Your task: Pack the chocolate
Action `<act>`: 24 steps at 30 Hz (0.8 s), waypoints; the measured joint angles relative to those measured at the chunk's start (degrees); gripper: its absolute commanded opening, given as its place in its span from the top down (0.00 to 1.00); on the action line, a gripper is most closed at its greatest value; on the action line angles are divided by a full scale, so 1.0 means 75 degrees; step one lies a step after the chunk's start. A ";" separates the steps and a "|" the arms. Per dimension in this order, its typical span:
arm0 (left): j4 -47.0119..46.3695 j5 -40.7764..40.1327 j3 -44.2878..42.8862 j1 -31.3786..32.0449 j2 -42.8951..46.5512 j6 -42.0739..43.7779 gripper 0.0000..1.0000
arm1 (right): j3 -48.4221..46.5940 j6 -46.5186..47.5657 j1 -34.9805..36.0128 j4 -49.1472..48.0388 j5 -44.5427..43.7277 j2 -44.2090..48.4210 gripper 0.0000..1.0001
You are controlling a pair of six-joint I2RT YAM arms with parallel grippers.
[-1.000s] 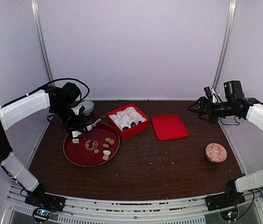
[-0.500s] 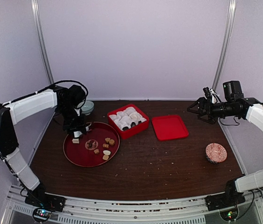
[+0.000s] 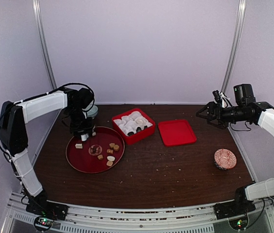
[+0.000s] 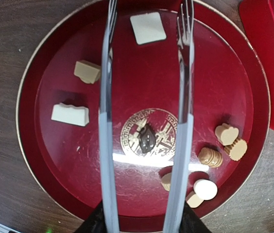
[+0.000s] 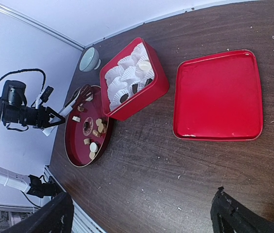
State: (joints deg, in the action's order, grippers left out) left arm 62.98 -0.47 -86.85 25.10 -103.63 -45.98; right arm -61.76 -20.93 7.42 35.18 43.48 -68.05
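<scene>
Currently the pick step is in hand: the left end effector [image 3: 82, 131] is clamped on the metal tongs [image 4: 105, 121], whose tines stand apart above the round red plate [image 4: 27, 136] with nothing between them. The chocolate [image 4: 148, 138] lies loose on that plate; a few pieces appear to sit in the red box [image 3: 139, 136] just beside it. The next move likely calls for lowering the tines astride one piece and squeezing gently. The right end effector [image 3: 209, 112] hangs spread wide and empty above the worktop [image 3: 176, 170].

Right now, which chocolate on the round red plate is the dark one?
The dark brown chocolate on the gold emblem in the middle of the plate, between the tongs. The other pieces are tan or cream-white.
</scene>
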 measured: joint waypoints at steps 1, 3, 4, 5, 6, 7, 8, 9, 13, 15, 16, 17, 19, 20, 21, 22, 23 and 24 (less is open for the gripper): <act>0.0003 0.0050 -0.0020 0.0000 -0.0061 -0.0003 0.58 | 0.0000 0.0003 0.0000 0.0009 -0.0003 0.0000 0.00; 0.0015 0.0125 -0.0055 0.0003 -0.0154 -0.0009 0.58 | -0.0003 0.0006 0.0000 0.0017 -0.0003 0.0000 0.00; 0.0012 0.0146 -0.0085 0.0003 -0.0195 -0.0009 0.59 | -0.0003 0.0015 0.0000 0.0023 -0.0006 0.0000 0.00; -0.0009 0.0154 -0.0105 0.0003 -0.0221 -0.0009 0.60 | -0.0003 0.0023 0.0000 0.0029 -0.0012 0.0000 0.00; -0.0026 0.0163 -0.0122 0.0000 -0.0245 -0.0009 0.61 | -0.0006 0.0026 0.0000 0.0032 -0.0032 0.0000 0.00; -0.0038 0.0181 -0.0131 0.0000 -0.0262 -0.0009 0.61 | -0.0017 0.0029 0.0000 0.0047 -0.0041 -0.0006 0.00; -0.0055 0.0184 -0.0137 0.0003 -0.0274 -0.0009 0.62 | -0.0047 0.0029 0.0000 0.0055 -0.0047 -0.0012 0.00; -0.0079 0.0204 -0.0137 0.0003 -0.0286 -0.0006 0.62 | -0.0073 0.0032 0.0000 0.0073 -0.0047 -0.0020 0.00; -0.0111 0.0230 -0.0134 0.0073 -0.0291 -0.0006 0.62 | -0.0105 0.0140 0.0000 0.0131 -0.0047 -0.0020 0.00; -0.0152 0.0239 -0.0102 0.0122 -0.0291 -0.0006 0.63 | -0.0105 0.0189 0.0000 0.0207 -0.0055 -0.0020 0.00; -0.0187 0.0239 -0.0064 0.0146 -0.0291 -0.0006 0.64 | -0.0105 0.0204 0.0000 0.0221 -0.0058 -0.0020 0.00; -0.0213 0.0239 -0.0023 0.0163 -0.0291 -0.0006 0.65 | -0.0105 0.0213 0.0000 0.0230 -0.0058 -0.0017 0.00; -0.0216 0.0239 0.0038 0.0184 -0.0291 -0.0003 0.69 | -0.0105 0.0227 0.0000 0.0233 -0.0064 -0.0012 0.00; -0.0210 0.0236 0.0038 0.0184 -0.0291 -0.0003 0.71 | -0.0105 0.0233 0.0000 0.0233 -0.0064 -0.0006 0.00; -0.0213 0.0236 0.0035 0.0189 -0.0291 0.0006 0.72 | -0.0105 0.0239 0.0000 0.0236 -0.0070 -0.0006 0.00; -0.0204 0.0233 0.0029 0.0189 -0.0291 0.0026 0.73 | -0.0105 0.0256 0.0000 0.0239 -0.0090 -0.0003 0.00; -0.0178 0.0224 0.0017 0.0189 -0.0291 0.0055 0.74 | -0.0105 0.0280 0.0000 0.0248 -0.0114 0.0000 0.00; -0.0143 0.0201 0.0000 0.0189 -0.0291 0.0090 0.74 | -0.0105 0.0286 0.0000 0.0256 -0.0131 0.0003 0.00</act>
State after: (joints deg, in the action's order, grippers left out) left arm 61.91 1.04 -86.85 26.52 -105.82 -45.30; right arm -62.54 -18.79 7.42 37.10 42.50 -68.03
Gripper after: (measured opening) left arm 0.297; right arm 0.998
